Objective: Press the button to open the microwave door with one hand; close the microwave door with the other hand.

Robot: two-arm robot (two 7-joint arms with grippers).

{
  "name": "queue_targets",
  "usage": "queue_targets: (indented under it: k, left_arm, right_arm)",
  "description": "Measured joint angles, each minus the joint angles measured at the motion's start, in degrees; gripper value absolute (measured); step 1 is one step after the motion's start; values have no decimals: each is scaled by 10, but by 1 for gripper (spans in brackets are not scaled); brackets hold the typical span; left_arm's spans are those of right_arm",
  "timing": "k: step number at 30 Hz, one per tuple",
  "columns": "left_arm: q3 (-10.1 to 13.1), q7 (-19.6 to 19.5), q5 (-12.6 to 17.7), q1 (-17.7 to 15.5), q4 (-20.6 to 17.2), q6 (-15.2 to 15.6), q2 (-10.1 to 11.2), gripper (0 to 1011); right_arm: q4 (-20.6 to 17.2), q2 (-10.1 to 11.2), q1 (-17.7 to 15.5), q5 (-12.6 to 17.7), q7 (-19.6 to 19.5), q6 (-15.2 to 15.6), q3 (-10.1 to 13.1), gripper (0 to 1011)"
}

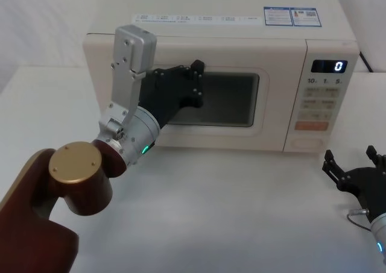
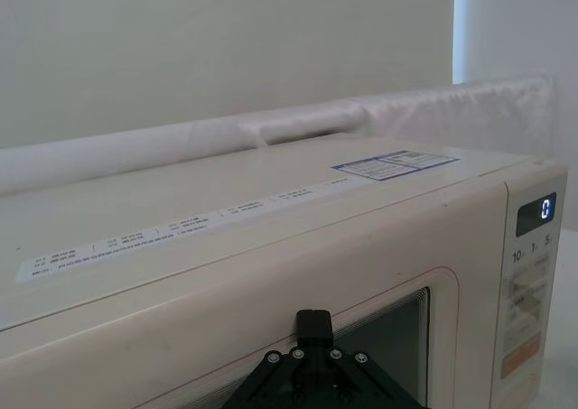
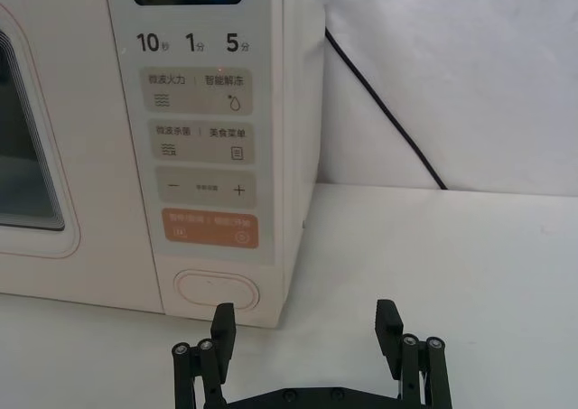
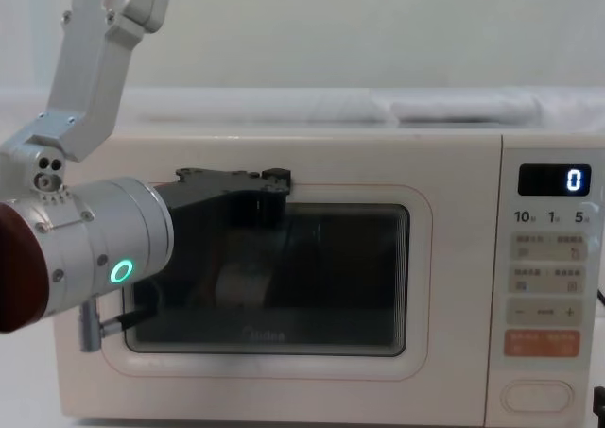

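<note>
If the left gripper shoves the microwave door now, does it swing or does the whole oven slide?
The microwave door looks shut flush, so it probably won't swing. The left gripper sits high on it; a hard shove might skid the boxy microwave on the smooth table, probably not tip it.

The left tool (image 1: 196, 80) is black and blocky, its plates fastened with small silver screws. Behind it sits a silver-grey cylindrical wrist (image 4: 99, 248) bearing a glowing green ring and round bolt heads. A pale grey angular bracket (image 1: 128, 59), dotted with screws, rises beside that wrist. Further back, the arm is dark maroon (image 1: 36, 225) with a flat gold disc cap (image 1: 75, 163). The right tool (image 3: 307, 346) is black, with ribbed fingers (image 3: 224, 323) and silver screws; a thin grey cable (image 1: 357, 216) loops behind it near a silver wrist.
</note>
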Motion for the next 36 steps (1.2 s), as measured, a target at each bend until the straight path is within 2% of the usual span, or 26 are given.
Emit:
queue_targets:
  k: [8, 14, 24, 30, 36]
  left_arm:
    - [-5, -3, -12, 23, -24, -3, 5, 0]
    - [-13, -6, -24, 63, -62, 5, 23, 0]
    - [-54, 6, -40, 152, -134, 2, 62, 0]
    - [-72, 12, -43, 190, -152, -10, 71, 0]
    - [-86, 18, -47, 215, -152, -26, 71, 0]
  right_arm:
    - [0, 0, 0, 0, 0, 0, 0, 1002]
    - [0, 0, 0, 0, 0, 0, 0, 1002]
    - [0, 0, 0, 0, 0, 0, 0, 1002]
    - [0, 0, 0, 0, 0, 0, 0, 1002]
    - [0, 0, 0, 0, 0, 0, 0, 1002]
